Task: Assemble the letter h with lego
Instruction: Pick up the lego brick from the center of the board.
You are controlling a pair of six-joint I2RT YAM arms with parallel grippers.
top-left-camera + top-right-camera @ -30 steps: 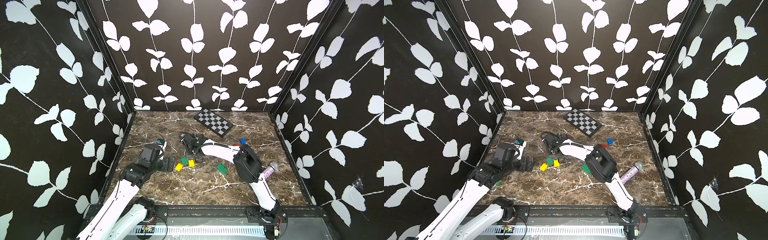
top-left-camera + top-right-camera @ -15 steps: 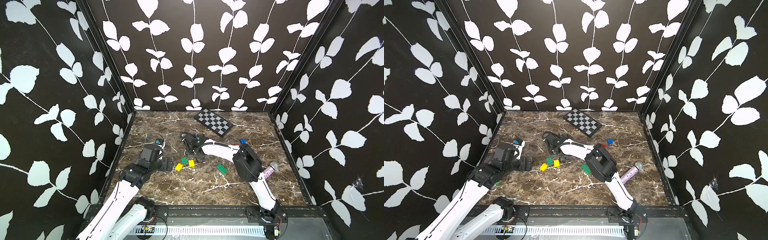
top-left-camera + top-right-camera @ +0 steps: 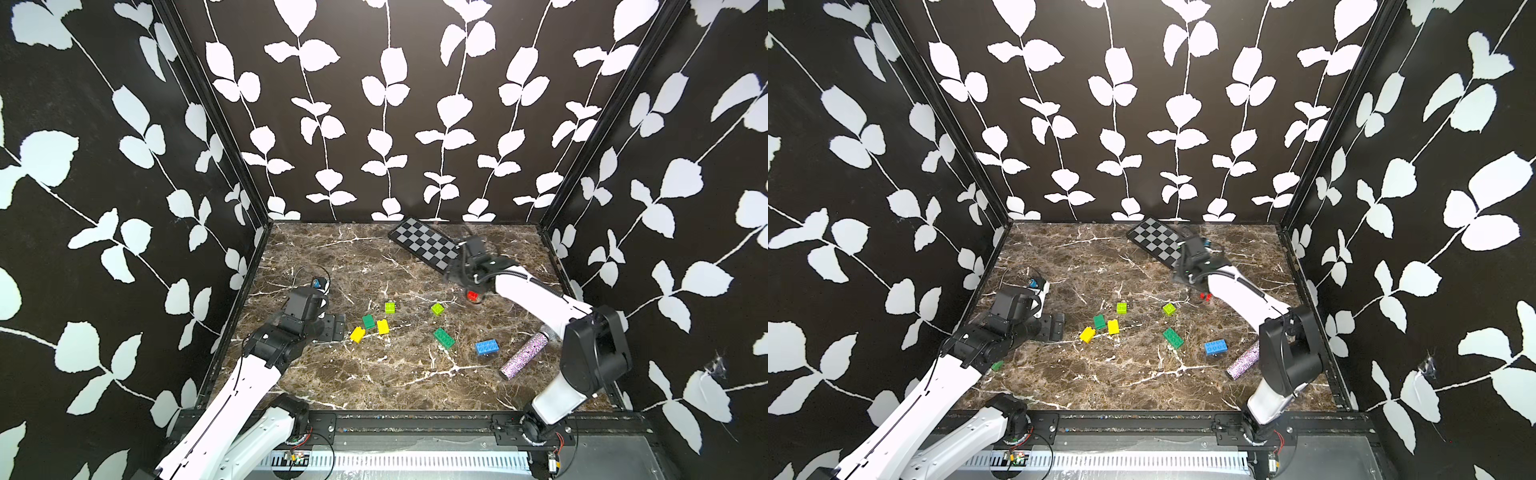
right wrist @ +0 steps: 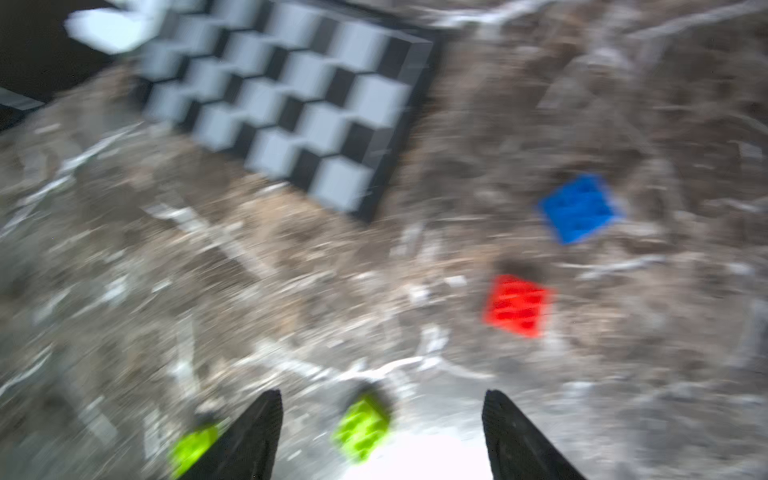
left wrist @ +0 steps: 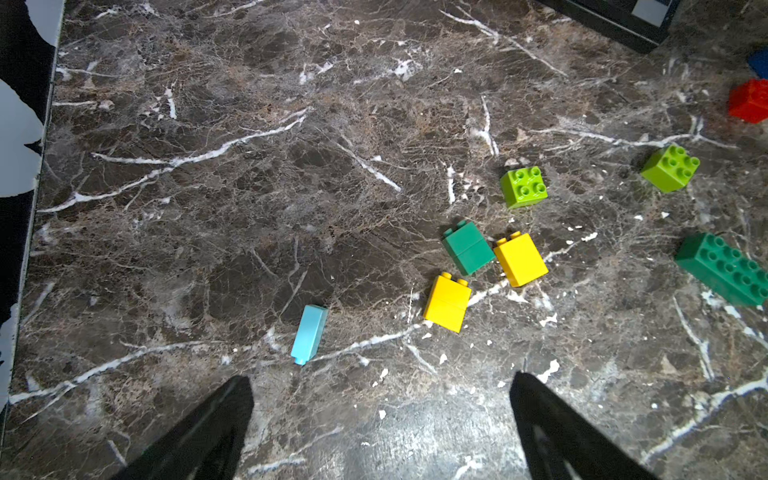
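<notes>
Lego bricks are lying scattered on the brown marble-look table (image 3: 374,386), mostly mid-table. First yellow studded plastic brick (image 5: 519,259) is lying on its side right against a small dark green plastic brick (image 5: 467,248). Second yellow brick (image 5: 448,303) is lying just beside both. First lime square brick (image 3: 390,307) and second lime brick (image 3: 437,309) are sitting studs-up just behind them, apart from each other.

Long dark green studded brick (image 3: 444,338) and long blue studded brick (image 3: 486,347) are lying toward the right arm's side, not touching. Small red brick (image 3: 472,296) is sitting further back, under the right arm's wrist. Small blue square brick (image 4: 577,208) is sitting near it, by the corner of the black-and-grey checkered board (image 3: 424,244). Slim pale blue brick (image 5: 309,334) is lying on its side just ahead of the left pincer (image 5: 380,378).

Left pincer is hanging well above the table's left side, released wide and holding nothing. Right pincer (image 4: 380,397) is hanging above the table by the board's near end. Its wrist view is blurred, but the prongs are standing apart and gripping nothing.

Glittery purple cylinder (image 3: 524,355) is lying near the long blue brick, by the right arm's elbow.
</notes>
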